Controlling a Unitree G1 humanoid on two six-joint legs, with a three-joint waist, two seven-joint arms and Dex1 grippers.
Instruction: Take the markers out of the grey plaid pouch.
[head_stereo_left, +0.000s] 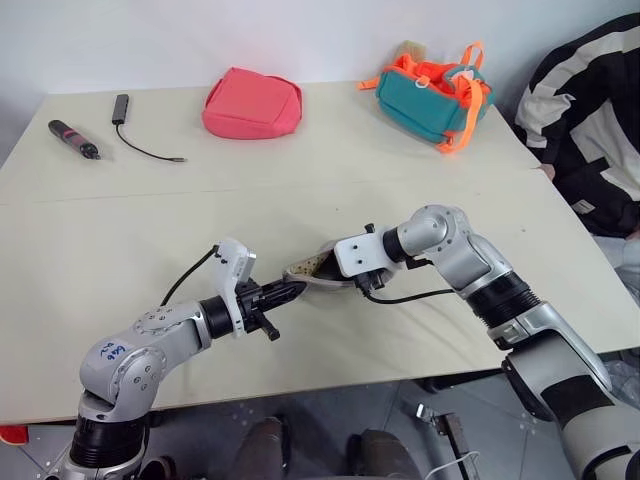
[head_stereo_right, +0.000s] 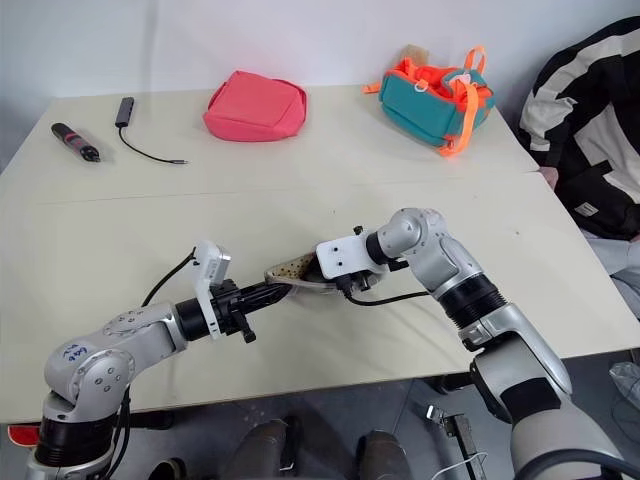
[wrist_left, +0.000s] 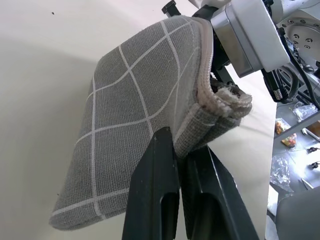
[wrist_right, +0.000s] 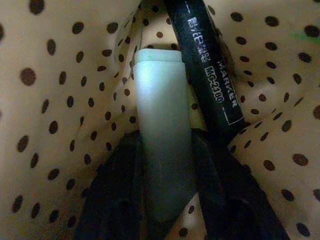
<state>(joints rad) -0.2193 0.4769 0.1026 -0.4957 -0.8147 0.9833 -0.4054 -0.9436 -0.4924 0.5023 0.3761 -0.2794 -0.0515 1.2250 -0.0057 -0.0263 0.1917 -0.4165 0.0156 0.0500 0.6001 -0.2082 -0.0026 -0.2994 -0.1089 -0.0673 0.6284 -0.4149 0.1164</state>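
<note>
Big cream table w/ a pink-red fabric pouch, teal-and-orange bag, dark pen-like tool w/ red band & black adapter w/ cable at the far edge.

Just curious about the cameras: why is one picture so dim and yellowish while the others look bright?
Right wrist view: the tool is inside the pouch, so the dotted lining shades it; the mint marker looks soft. Left wrist view: the grey plaid pouch is evenly lit. Head views: bright, soft shadows on the table.
</note>
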